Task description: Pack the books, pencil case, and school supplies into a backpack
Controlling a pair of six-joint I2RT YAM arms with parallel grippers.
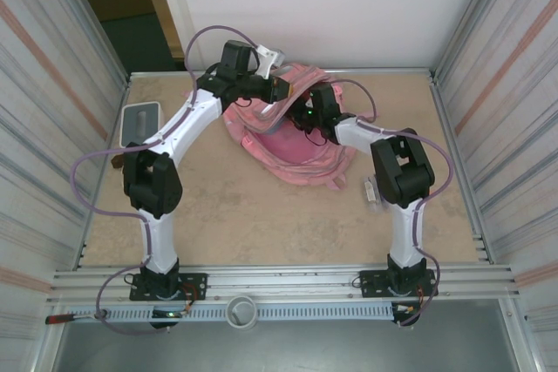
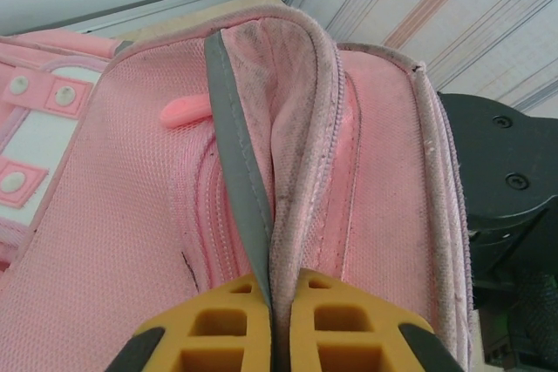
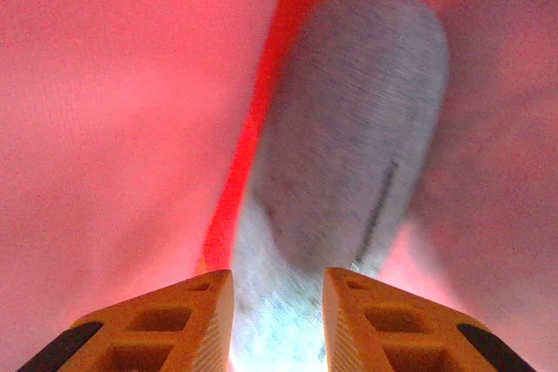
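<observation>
The backpack (image 1: 301,152) lies in the upper middle of the table (image 1: 235,206) in the top view, with both arms reaching into it. The left gripper (image 2: 272,292) is closed on the bag's rim. It pinches the grey trim (image 2: 237,172) and the fabric fold beside it at the bottom centre of the left wrist view, which holds the mouth up. The right gripper (image 3: 277,294) is inside the bag with pink lining on all sides. The pencil case (image 3: 349,128) runs from between its fingers toward the upper right of the right wrist view. The fingers stand on either side of the case's near end; whether they clamp it or merely flank it cannot be determined. Hazard one: if the left pinch slips off the trim, the mouth is likely to collapse onto the right wrist and hinder withdrawal. Hazard two: if the right fingers hold or snag the pouch fabric during withdrawal, the case may be dragged back out. Hazard three: a case left leaning against the lining could tip toward the opening and obstruct later items. Confirm that the case is free before retracting.
</observation>
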